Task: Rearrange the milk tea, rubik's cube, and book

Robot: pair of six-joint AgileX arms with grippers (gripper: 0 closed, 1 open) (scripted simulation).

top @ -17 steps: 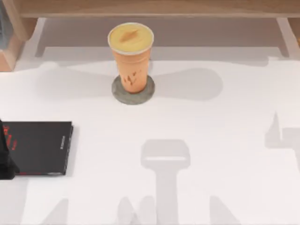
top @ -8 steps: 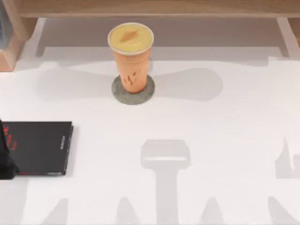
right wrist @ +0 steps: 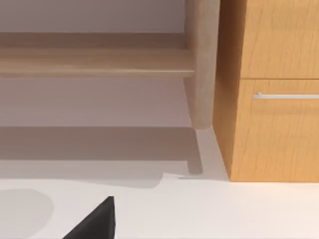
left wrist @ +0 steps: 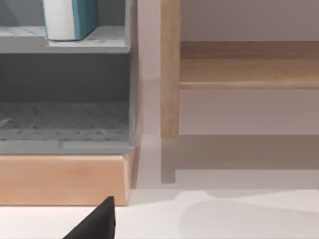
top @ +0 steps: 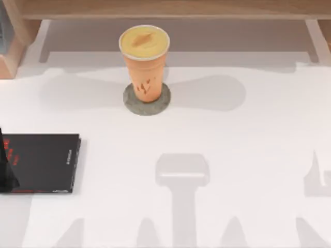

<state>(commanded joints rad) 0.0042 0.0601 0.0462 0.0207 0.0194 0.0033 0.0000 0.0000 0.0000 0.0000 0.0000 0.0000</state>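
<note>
One milk tea (top: 144, 62), tall tapered orange cup with a pale-rimmed lid, stands upright on one flat grey disc (top: 147, 100) at the table's far middle. One teal book (left wrist: 70, 19) with a white page edge stands on a grey shelf (left wrist: 65, 45). One thin black book (top: 41, 163) lies near-left, where my left gripper (top: 6, 170) pokes in. Can't tell how wide either gripper is.

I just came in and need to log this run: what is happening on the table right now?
Nothing is being held at the moment. The milk tea stands upright on a flat grey disc toward the back of the white table. A thin black book lies flat at the table's left edge, with part of the left arm showing dark over its left end. In the left wrist view, the teal book stands on a grey shelf.
</note>
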